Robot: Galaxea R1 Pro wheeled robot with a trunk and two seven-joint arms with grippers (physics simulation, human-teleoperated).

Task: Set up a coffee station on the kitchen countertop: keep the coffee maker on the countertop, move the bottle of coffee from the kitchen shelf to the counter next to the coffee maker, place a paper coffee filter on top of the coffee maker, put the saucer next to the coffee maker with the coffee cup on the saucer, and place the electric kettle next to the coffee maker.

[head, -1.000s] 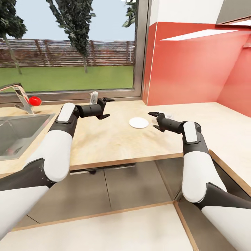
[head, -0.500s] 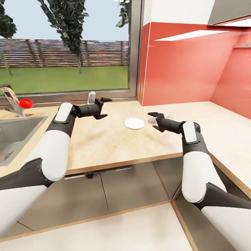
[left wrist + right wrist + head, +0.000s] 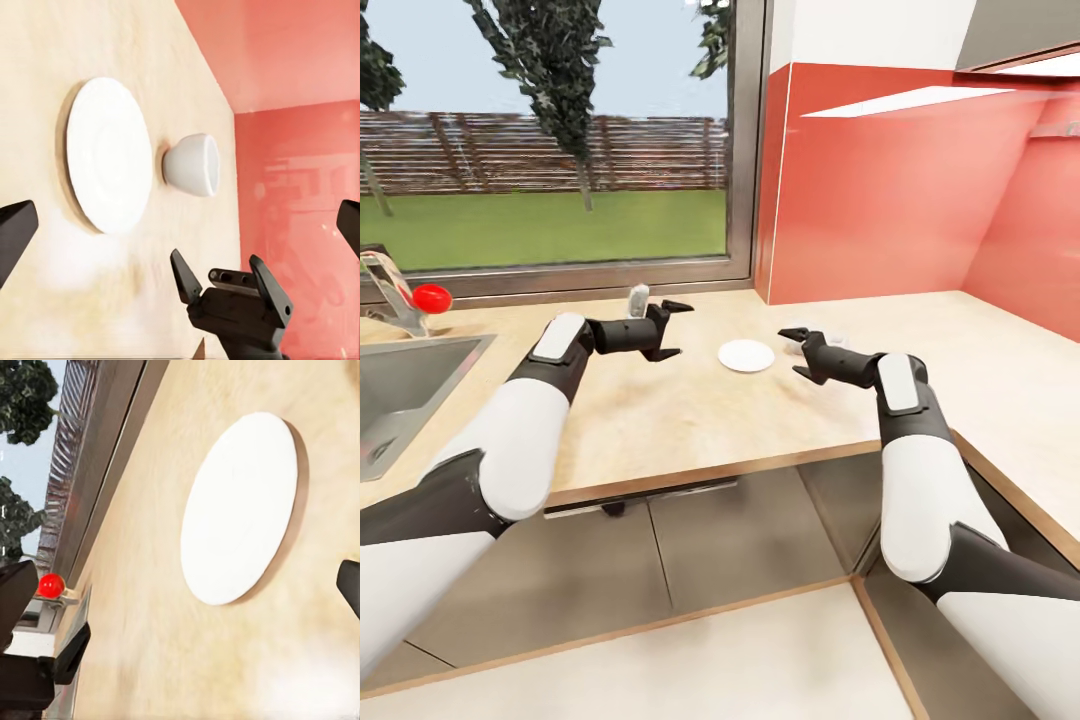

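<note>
1. The saucer (image 3: 746, 355) lies flat on the bench (image 3: 690, 420), the coffee cup (image 3: 193, 164) just beside it.
2. The left gripper (image 3: 674, 329) and right gripper (image 3: 797, 353) hover either side, both spread wide, empty.

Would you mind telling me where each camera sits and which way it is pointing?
Head view: on the robot's head, looking down over the kitchen countertop; both arms, left gripper and right gripper show.
Left wrist view: on the left arm, facing the saucer, coffee cup and the right gripper.
Right wrist view: on the right arm, facing the saucer and the window.
All three share the saucer.
</note>
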